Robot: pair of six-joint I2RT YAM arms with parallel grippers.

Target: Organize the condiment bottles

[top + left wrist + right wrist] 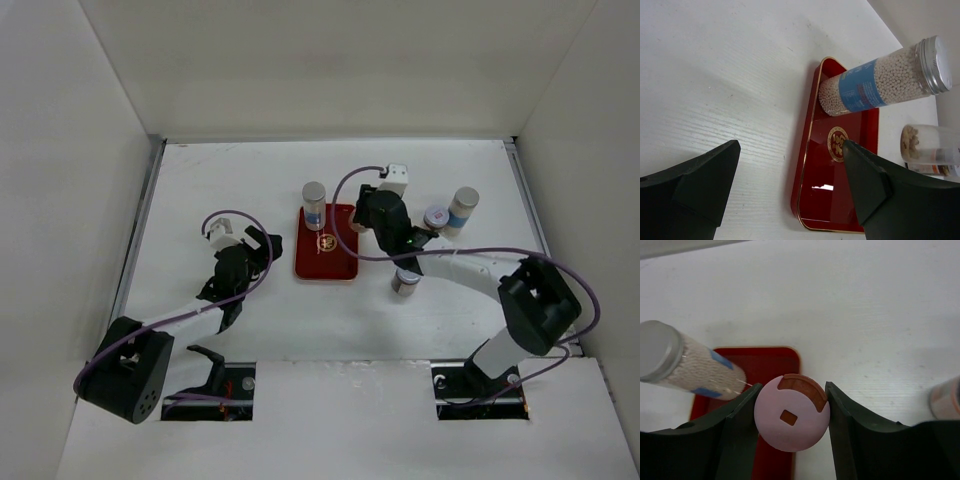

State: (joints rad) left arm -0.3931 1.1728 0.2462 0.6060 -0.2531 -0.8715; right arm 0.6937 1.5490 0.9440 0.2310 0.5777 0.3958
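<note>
My right gripper (792, 415) is shut on the pink-capped bottle (790, 417), its fingers pressing both sides of the cap. The bottle is at the right edge of the red tray (762, 365). In the top view this gripper (360, 220) is beside the tray (325, 262). A tall grey-capped bottle with a blue label (314, 203) stands on the tray's far end and also shows in the left wrist view (880, 82). My left gripper (262, 245) is open and empty left of the tray (840, 200). The yellow-green-capped shaker is not in view.
Right of the tray stand a second tall grey-capped bottle (462, 210), a short lidded jar (436, 217) and another short jar (405, 281) near the right arm. Bare table shows beyond the tray. White walls enclose the table.
</note>
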